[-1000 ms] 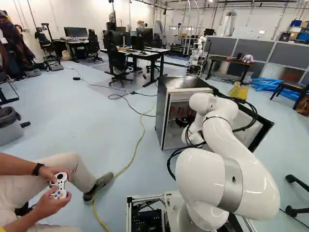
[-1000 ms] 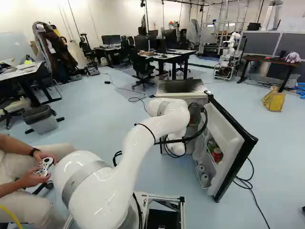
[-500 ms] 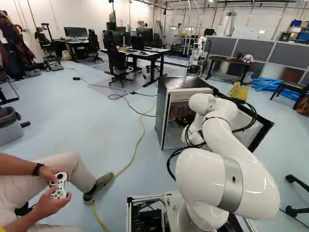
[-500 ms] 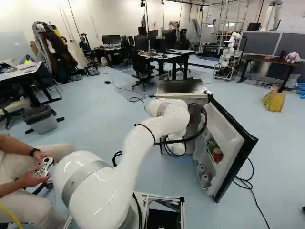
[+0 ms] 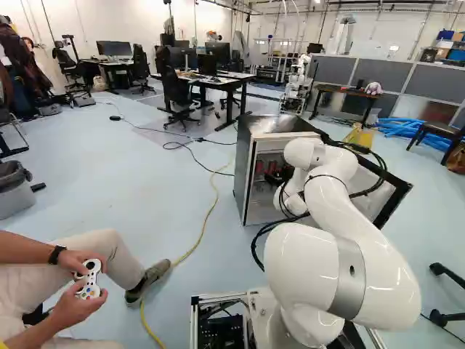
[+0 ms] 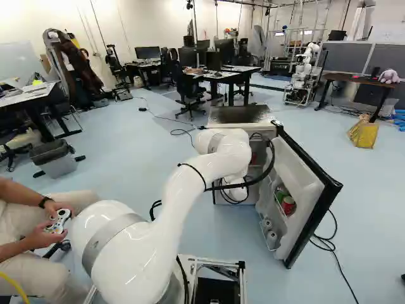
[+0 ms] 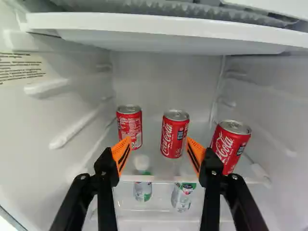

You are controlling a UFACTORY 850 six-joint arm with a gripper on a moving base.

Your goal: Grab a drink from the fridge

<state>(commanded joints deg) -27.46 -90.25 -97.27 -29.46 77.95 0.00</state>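
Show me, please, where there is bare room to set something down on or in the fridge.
The fridge top looks bare. Inside, narrow strips of shelf separate the middle can from the outer cans. It is crowded around the open gripper, close before the cans, and at the door, which holds more drinks.

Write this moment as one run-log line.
Fridge open | pincer open inside | middle red can ahead | more red cans either side | no drink gripped
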